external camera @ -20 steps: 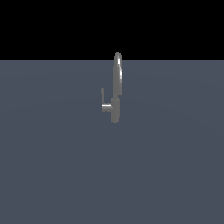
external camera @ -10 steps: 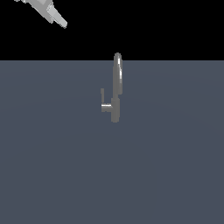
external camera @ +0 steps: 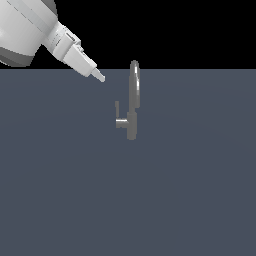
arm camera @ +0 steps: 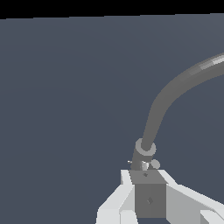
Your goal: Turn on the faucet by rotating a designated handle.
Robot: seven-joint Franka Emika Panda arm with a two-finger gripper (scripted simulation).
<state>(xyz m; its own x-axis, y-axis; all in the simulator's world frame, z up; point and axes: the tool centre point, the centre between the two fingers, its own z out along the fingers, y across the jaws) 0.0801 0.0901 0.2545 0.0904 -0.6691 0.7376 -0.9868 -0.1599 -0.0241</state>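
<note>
The faucet (external camera: 133,100) is a slim grey tap with a tall arched spout, standing on the dark grey floor. Its handle (external camera: 119,118), a small L-shaped lever, sticks out toward the exterior view's left near the body. My gripper (external camera: 100,77) hangs above and to the exterior view's left of the handle, apart from it, fingers together and holding nothing. In the wrist view the spout (arm camera: 159,109) arches away beyond my fingertips (arm camera: 146,176). The fingertips mostly hide the faucet's base and handle there.
The white arm (external camera: 30,30) fills the exterior view's upper left corner. A flat dark grey floor (external camera: 190,190) lies all around the faucet, with black background above it.
The arm has come into the exterior view from the upper left. The gripper has moved down and right toward the faucet. The faucet and handle have not moved.
</note>
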